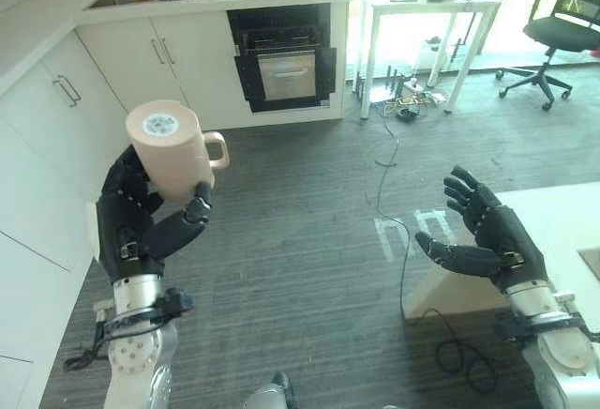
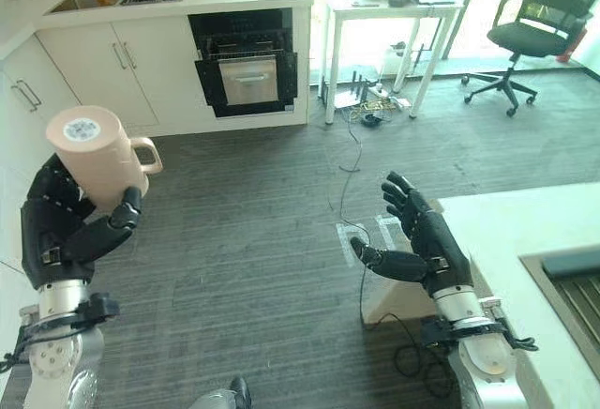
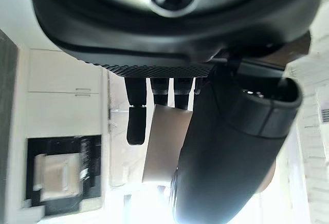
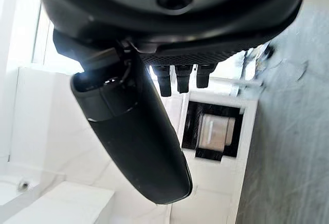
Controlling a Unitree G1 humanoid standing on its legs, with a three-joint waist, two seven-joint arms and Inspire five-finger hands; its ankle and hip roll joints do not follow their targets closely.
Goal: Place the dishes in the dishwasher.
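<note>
A humanoid robot's left hand (image 1: pixel 141 226) holds a beige mug (image 1: pixel 173 151) aloft at the left of the frame, its base turned up toward the camera and its handle pointing toward the middle of the picture, while the open dishwasher (image 1: pixel 281 62) waits against the far cabinets at upper centre, well apart from it across a bare stretch of grey floor (image 1: pixel 309 240).

The risk from here looks to be a drop. The mug is carried tilted, nearly upside down, pinned between the thumb on one side and the fingers wrapped round its back (only part of that wrap is visible from the head cameras), and any jolt on the way across could let the smooth wall slide out of the hold and onto the floor. A thin cable (image 1: pixel 384 170) trailing over the floor toward the white table (image 1: pixel 422 15) at upper right lies close to the likely path. The dishwasher's lowered door and pulled-out rack could also catch the mug's handle if it comes in at this angle.

The left forearm stands almost upright at lower left, palm turned inward, fingers clasped on the mug. The right hand (image 2: pixel 422 240) is raised at lower right beside the pale counter (image 2: pixel 525 231), palm facing left, fingers spread and relaxed, thumb out, holding nothing.
</note>
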